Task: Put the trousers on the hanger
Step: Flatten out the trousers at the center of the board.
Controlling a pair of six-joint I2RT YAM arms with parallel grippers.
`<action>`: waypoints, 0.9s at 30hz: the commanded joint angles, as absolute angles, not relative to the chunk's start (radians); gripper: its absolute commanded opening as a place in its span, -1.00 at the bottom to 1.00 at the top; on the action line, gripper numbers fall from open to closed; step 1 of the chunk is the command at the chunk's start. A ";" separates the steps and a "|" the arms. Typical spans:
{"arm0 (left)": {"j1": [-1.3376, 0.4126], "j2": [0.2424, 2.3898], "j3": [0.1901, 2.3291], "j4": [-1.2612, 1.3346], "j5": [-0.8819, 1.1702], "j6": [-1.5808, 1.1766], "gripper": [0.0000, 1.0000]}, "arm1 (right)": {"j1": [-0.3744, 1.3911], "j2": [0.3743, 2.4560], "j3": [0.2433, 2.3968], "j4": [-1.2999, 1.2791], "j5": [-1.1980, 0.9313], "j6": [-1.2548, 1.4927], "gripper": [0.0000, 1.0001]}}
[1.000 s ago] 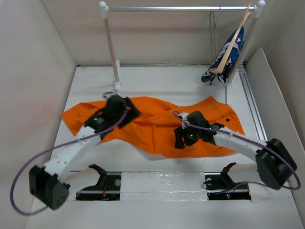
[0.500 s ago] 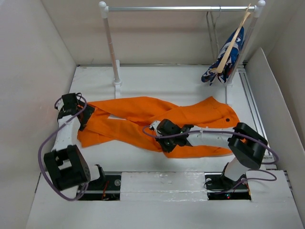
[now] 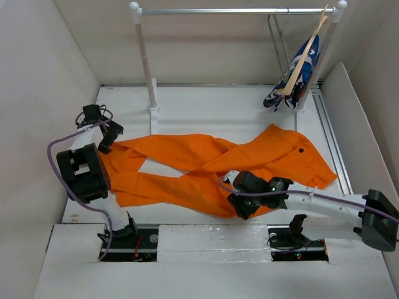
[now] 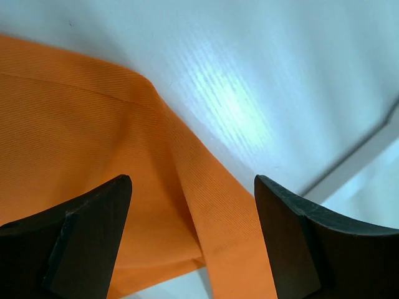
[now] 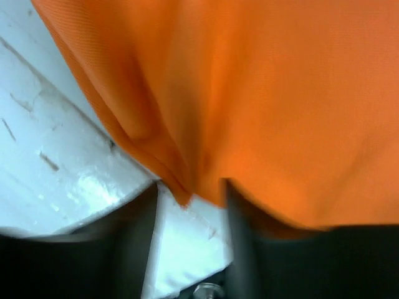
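The orange trousers [image 3: 206,162] lie spread across the table, legs to the left, waistband with a dark button [image 3: 300,150] to the right. The grey wire hanger [image 3: 278,37] hangs on the rail at the back right. My left gripper [image 3: 109,140] is open at the far left leg ends. In the left wrist view [image 4: 193,237] a folded strip of trousers [image 4: 75,124] lies between its spread fingers. My right gripper [image 3: 240,202] is at the near edge of the trousers. In the blurred right wrist view [image 5: 190,243] its fingers stand apart with the trousers' hem [image 5: 280,93] just above them.
A clothes rail [image 3: 237,10] spans the back on two white posts; the left post's foot [image 3: 153,113] stands just beyond the trousers. A wooden hanger with a blue patterned garment [image 3: 293,75] hangs at the right end. A metal track [image 3: 330,134] runs along the right wall.
My left arm has swung to the far left and the trouser legs now lie stretched out flatter. My right gripper has moved from on top of the trousers to their near edge.
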State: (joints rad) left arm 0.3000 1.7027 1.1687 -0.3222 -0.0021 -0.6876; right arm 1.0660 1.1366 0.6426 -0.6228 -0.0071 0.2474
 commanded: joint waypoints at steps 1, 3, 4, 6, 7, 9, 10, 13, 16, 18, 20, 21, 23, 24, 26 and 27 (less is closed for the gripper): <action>0.290 1.772 1.200 -0.366 0.043 -0.655 0.51 | 1.074 1.101 0.702 -0.753 0.029 0.256 0.19; 0.290 1.769 1.181 -0.356 0.032 -0.664 0.48 | 1.060 1.107 0.739 -0.759 0.041 0.216 0.56; 0.290 1.761 1.163 -0.344 0.034 -0.666 0.48 | 1.060 1.112 0.777 -0.759 0.047 0.207 0.57; 0.290 1.758 1.157 -0.345 0.025 -0.676 0.44 | 1.028 1.134 0.798 -0.750 0.049 0.184 0.58; 0.290 1.759 1.154 -0.344 0.023 -0.681 0.43 | 1.028 1.140 0.810 -0.739 0.045 0.180 0.57; 0.299 1.776 1.166 -0.334 0.020 -0.695 0.42 | 1.015 1.147 0.816 -0.703 0.020 0.167 0.56; 0.299 1.790 1.175 -0.336 0.014 -0.698 0.35 | 1.015 1.146 0.818 -0.690 0.009 0.167 0.55; 0.285 1.835 1.227 -0.341 0.011 -0.719 -0.15 | 1.015 1.138 0.804 -0.647 -0.043 0.182 0.54; 0.264 1.870 1.294 -0.359 -0.037 -0.721 -0.96 | 1.015 1.141 0.807 -0.644 -0.028 0.176 0.54; 0.255 1.861 1.350 -0.391 -0.051 -0.724 -1.00 | 1.015 1.149 0.815 -0.646 -0.006 0.172 0.54; 0.242 1.812 1.385 -0.393 -0.052 -0.723 -1.00 | 0.993 1.155 0.815 -0.634 0.023 0.166 0.55; 0.229 1.754 1.431 -0.394 -0.049 -0.719 -1.00 | 0.983 1.161 0.812 -0.609 0.018 0.161 0.55; 0.210 1.692 1.491 -0.403 -0.052 -0.710 -1.00 | 0.951 1.180 0.807 -0.585 0.009 0.147 0.56; 0.184 1.636 1.556 -0.425 -0.061 -0.706 -1.00 | 0.942 1.190 0.804 -0.562 0.008 0.143 0.56; 0.164 1.586 1.610 -0.439 -0.080 -0.696 -1.00 | 0.933 1.222 0.805 -0.548 -0.031 0.121 0.56; 0.164 1.545 1.650 -0.455 -0.077 -0.696 -1.00 | 0.921 1.230 0.811 -0.545 -0.034 0.114 0.56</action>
